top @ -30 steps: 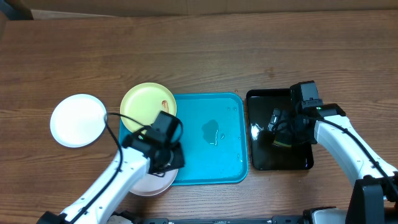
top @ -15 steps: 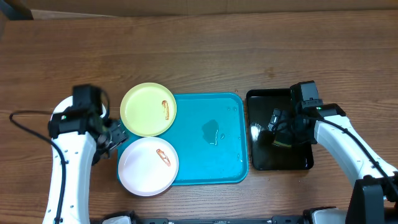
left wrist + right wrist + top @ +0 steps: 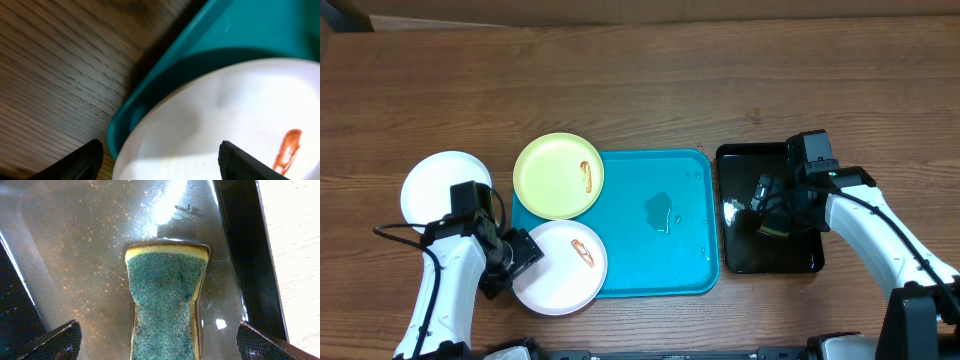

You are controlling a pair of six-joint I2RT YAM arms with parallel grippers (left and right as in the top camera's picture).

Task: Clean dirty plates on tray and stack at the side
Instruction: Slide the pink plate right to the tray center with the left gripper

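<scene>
Wood table (image 3: 720, 80): left gripper (image 3: 523, 254) wide at the smeared white plate (image 3: 560, 278) rim, tray's (image 3: 660, 262) 8 o'clock corner. Right gripper (image 3: 762, 200) wide over sponge (image 3: 165, 305). Next, probably: clamp rim.

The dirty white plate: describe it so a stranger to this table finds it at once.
Start at the turquoise tray in the middle of the wooden table. On its corner nearest the robot's left arm lies the white plate, overhanging the rim beside the lime-green plate. It alone is white with a reddish smear; the other white plate sits off the tray.
</scene>
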